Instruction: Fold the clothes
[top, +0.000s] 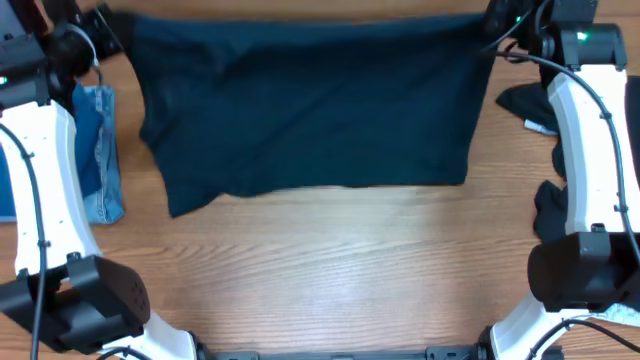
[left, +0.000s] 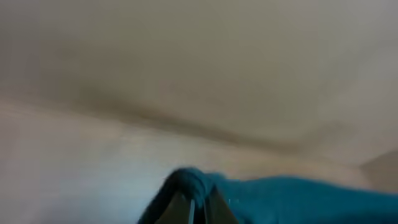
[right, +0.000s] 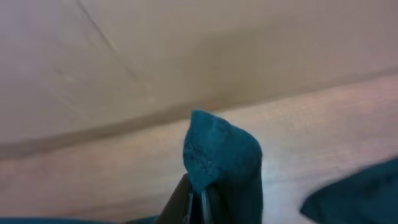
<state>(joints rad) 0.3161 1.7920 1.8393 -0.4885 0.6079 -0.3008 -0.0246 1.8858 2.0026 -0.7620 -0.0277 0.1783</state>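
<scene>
1. Left fingers (left: 163, 208): together, clamped on a bunched edge of the navy garment (left: 298, 196). The pinch is small, right at the tips.
2. Right fingers (right: 180, 208): together too, clamped on a stitched hem corner of the same garment, which pokes up above the tips as a small peak.
3. Seen from overhead, the garment is held up over the far half of the table (top: 330, 270). Its far edge is pulled out between the two arms and its near edge hangs loose, a bit wavy on the left.
4. Handling, my read: light, limp fabric with no stiffness. It will drape and sag between the two pinch points, and slack will wrinkle unless the far edge is kept taut.
5. Where to hold: hems and corners. The doubled, stitched cloth gives the tips more to bite on than a single layer. Both current holds look thin, so a sharp tug could slip them off.
6. Friction: cloth on wood should drag, not slide freely. Lift the edge over rather than pulling it flat.
7. Others waiting: a denim garment (top: 100, 150) at the left edge, and dark clothes (top: 525, 100) by the right arm. The denim is likely stiffer and heavier.
</scene>
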